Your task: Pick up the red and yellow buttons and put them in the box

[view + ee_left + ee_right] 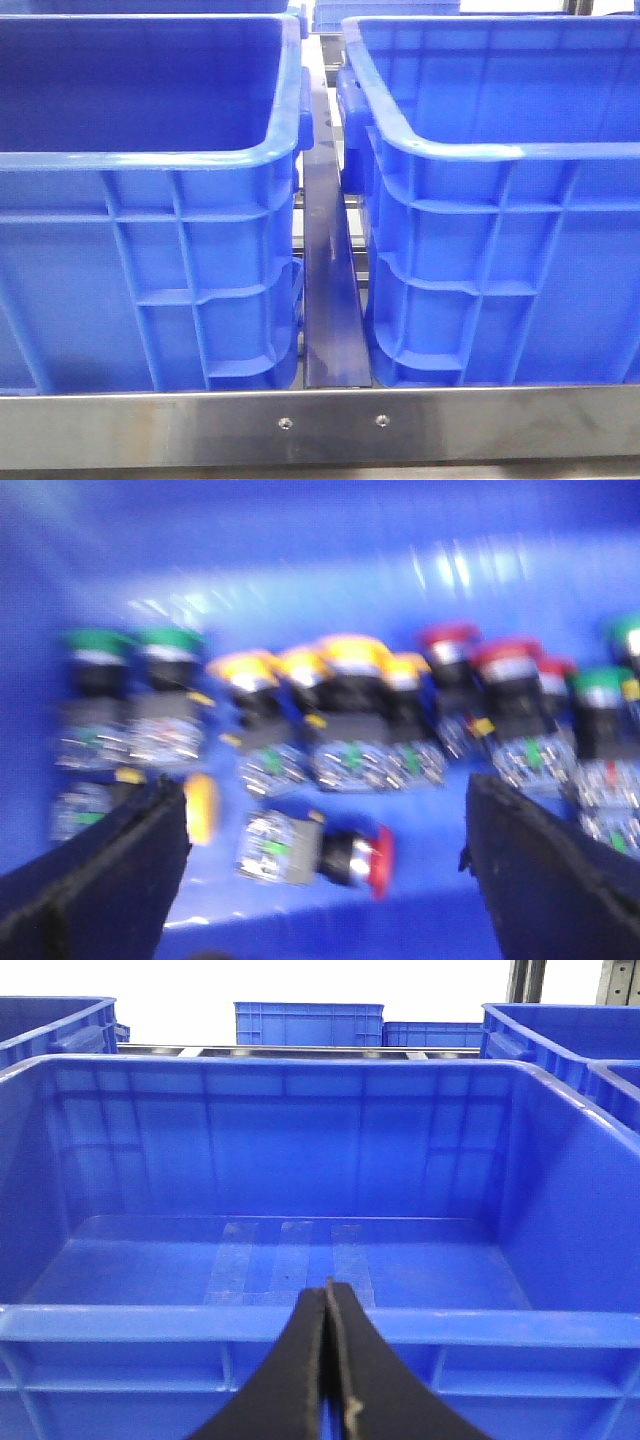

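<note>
The left wrist view is blurred and looks down into a blue crate [300, 560] that holds a row of upright buttons. Yellow buttons [330, 665] stand mid-row and red buttons [490, 660] beside them. One red button [375, 860] lies on its side on the crate floor between the wide-apart fingers of my open left gripper [325, 795]. A yellow cap [201, 806] lies against one finger [110, 870]. My right gripper [327, 1292] is shut on nothing, just outside the rim of an empty blue box [150, 1325]. Neither gripper shows in the front view.
Green buttons [135, 655] stand at both ends of the row. In the front view two large blue crates [150, 290] [500, 270] stand side by side, with a metal rail [328, 300] between them and a steel bar [320, 425] in front. More blue crates [305, 1022] stand behind.
</note>
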Robot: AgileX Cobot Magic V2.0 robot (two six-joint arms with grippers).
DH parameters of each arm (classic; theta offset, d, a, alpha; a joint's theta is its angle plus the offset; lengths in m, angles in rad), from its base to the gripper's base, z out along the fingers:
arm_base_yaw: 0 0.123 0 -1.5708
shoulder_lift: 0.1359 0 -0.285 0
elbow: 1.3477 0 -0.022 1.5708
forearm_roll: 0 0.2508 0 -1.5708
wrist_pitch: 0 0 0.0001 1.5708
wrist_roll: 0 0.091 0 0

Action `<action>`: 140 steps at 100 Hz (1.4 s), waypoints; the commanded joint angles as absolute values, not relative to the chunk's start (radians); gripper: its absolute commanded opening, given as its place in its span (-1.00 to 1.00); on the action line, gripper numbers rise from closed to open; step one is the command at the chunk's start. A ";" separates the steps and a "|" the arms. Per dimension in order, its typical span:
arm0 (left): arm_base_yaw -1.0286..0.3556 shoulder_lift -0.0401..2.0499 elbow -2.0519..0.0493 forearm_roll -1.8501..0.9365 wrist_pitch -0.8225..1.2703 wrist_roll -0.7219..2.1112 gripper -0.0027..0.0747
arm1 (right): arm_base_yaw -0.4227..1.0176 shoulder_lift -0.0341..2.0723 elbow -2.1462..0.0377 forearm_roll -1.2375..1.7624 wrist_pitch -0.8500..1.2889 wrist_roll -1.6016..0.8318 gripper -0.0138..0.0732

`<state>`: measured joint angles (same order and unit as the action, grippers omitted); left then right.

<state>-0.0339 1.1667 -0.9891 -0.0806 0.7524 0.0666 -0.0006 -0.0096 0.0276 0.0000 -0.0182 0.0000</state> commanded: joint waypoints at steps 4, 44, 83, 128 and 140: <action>-0.068 1.265 -1.092 -0.089 0.781 0.067 0.45 | -0.005 -0.036 0.008 -0.007 -0.100 0.000 -0.84; -0.071 1.588 -1.227 -0.083 0.830 0.067 0.45 | -0.005 -0.036 0.008 -0.007 -0.100 0.000 -0.84; -0.071 1.653 -1.243 -0.083 0.819 0.067 -0.04 | -0.005 -0.036 0.008 -0.007 -0.100 0.000 -0.84; -0.071 1.547 -1.243 -0.180 0.778 0.167 -0.72 | -0.005 -0.036 0.008 -0.007 -0.100 0.000 -0.84; -0.071 1.467 -1.243 -0.368 0.793 0.329 -0.72 | -0.005 -0.036 0.008 -0.007 -0.100 0.000 -0.84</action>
